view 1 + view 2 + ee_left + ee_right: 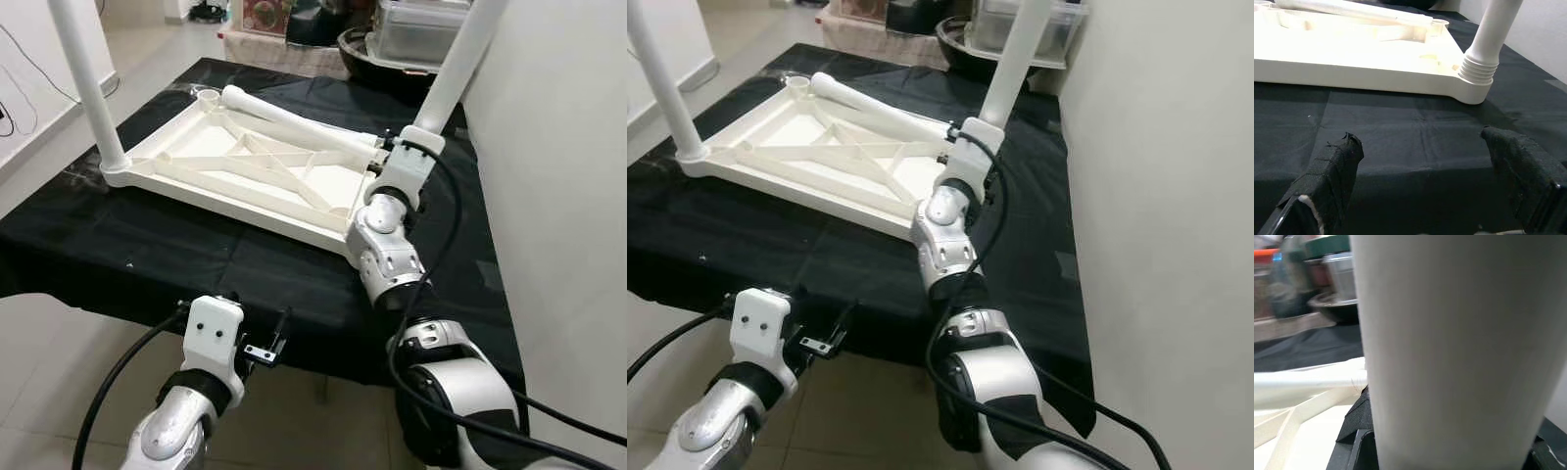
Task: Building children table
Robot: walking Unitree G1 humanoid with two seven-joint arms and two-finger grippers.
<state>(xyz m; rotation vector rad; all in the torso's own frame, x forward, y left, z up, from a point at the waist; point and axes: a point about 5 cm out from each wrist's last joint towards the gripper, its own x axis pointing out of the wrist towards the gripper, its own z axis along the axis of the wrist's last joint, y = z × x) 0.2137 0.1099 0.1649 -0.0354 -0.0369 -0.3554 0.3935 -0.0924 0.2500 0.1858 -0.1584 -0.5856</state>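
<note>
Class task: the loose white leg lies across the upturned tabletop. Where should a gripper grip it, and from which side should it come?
Grip the loose leg around its round shaft near the middle, coming down from above with fingers astride it. It lies flat across the tabletop's ribs, so the sides are reachable and the underside is not. The left gripper is open and free, so it probably suits.

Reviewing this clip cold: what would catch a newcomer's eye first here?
The upside-down white tabletop lying on the black cloth, with two legs standing up from its corners and a loose leg lying across it. Next, the right gripper clamped around the upright leg at the tabletop's right corner, while the left gripper hangs open at the cloth's near edge.
</note>
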